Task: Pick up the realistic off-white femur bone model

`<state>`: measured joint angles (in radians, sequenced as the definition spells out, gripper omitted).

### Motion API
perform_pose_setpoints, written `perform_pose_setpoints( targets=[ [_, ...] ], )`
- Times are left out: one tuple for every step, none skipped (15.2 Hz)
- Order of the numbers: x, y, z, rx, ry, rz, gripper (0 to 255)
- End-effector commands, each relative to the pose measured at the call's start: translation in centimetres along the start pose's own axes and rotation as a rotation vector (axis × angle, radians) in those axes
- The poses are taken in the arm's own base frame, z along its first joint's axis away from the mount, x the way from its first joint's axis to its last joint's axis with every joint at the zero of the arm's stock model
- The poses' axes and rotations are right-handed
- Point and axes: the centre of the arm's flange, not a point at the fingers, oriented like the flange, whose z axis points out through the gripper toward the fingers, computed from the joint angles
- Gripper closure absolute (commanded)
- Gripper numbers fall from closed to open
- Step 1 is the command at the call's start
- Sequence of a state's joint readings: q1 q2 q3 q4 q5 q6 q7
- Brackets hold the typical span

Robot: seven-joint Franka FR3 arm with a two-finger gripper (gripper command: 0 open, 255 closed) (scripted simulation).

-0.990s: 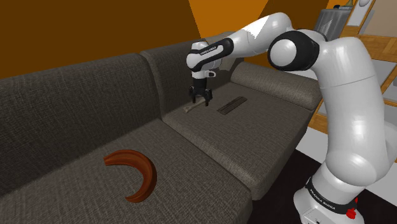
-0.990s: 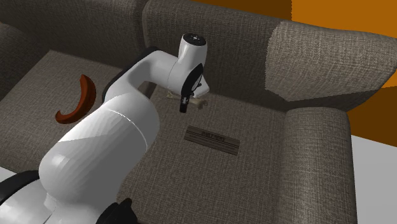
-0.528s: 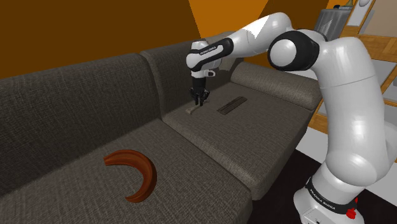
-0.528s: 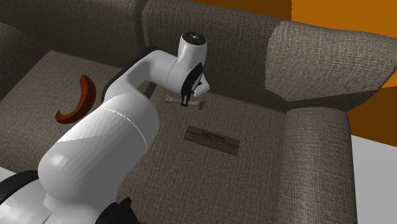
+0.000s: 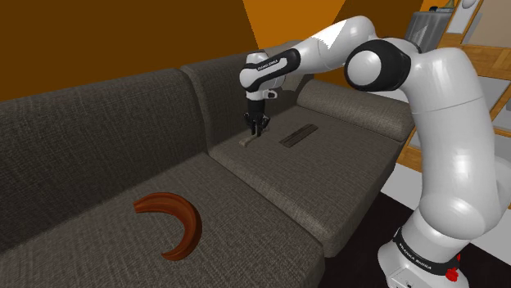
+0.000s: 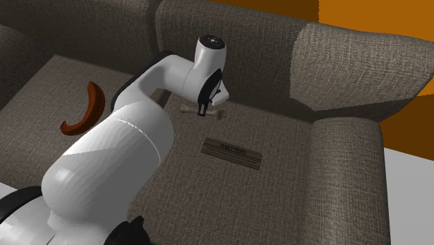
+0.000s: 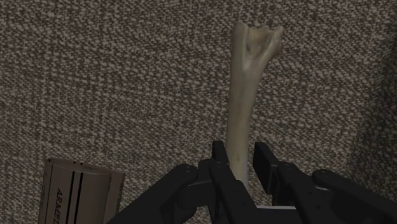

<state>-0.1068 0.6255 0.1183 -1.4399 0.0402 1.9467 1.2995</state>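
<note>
- Wrist view first: the gripper [image 7: 240, 163] is not yet clamped on the femur bone [image 7: 245, 95], one black finger [image 7: 221, 167] standing on each side of the pale shaft.
- The bone runs straight out from between the fingers, and its far end flares into a notched, knobbly head.
- Behind it is the coarse grey-brown weave of the sofa [image 7: 127, 76]. Off to one side of the fingers sits the corner of a flat slab [image 7: 83, 191] with lettering along it.
- Over to the shoulder view: the white arm [image 5: 327, 45] stretches across to that view's left, with the gripper [image 5: 255, 127] pointing straight down at the seat.
- One off-white end of the bone [image 5: 245, 141] pokes out just below the fingertips. It is low on the seat cushion, close to the foot of the backrest.
- The slab [image 5: 298, 135] lies on the same cushion, a little way to the shoulder view's right of the bone and clear of it.
- A brown crescent [image 5: 172, 221] rests on the neighbouring cushion, well apart from the gripper.
- Second exterior view now: the gripper [image 6: 202, 110] comes down across the middle of the bone [image 6: 218, 114], and both pale ends show on either side of the black fingers.
- The bone looks level with the cushion. I can't tell whether it is resting on the fabric or just above it.
- Here too the slab [image 6: 232, 153] lies nearer the camera, and the crescent [image 6: 87, 108] is away on the second exterior view's left.
</note>
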Motion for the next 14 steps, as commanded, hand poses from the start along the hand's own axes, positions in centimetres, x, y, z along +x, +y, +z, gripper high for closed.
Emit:
perform_pose_setpoints(
  targets=[
    [0.1, -0.7, 0.2, 0.041, 0.009, 0.000, 255],
    [0.0, -0.7, -0.3, 0.041, 0.009, 0.000, 255],
    [-0.1, -0.6, -0.8, 0.041, 0.009, 0.000, 255],
    [-0.2, -0.6, -1.3, 0.041, 0.009, 0.000, 255],
    [-0.2, -0.6, -1.9, 0.041, 0.009, 0.000, 255],
    [-0.3, -0.5, -2.4, 0.041, 0.009, 0.000, 255],
    [-0.4, -0.5, -2.9, 0.041, 0.009, 0.000, 255],
    [-0.4, -0.4, -3.4, 0.041, 0.009, 0.000, 255],
    [-0.5, -0.4, -3.9, 0.041, 0.009, 0.000, 255],
    [-0.6, -0.3, -4.5, 0.041, 0.009, 0.000, 255],
    [-0.6, -0.3, -5.0, 0.041, 0.009, 0.000, 255],
    [-0.7, -0.2, -5.5, 0.041, 0.009, 0.000, 255],
    [-0.7, -0.2, -5.6, 0.041, 0.009, 0.000, 255],
    [-0.7, -0.2, -5.6, 0.041, 0.009, 0.000, 255]
  ],
)
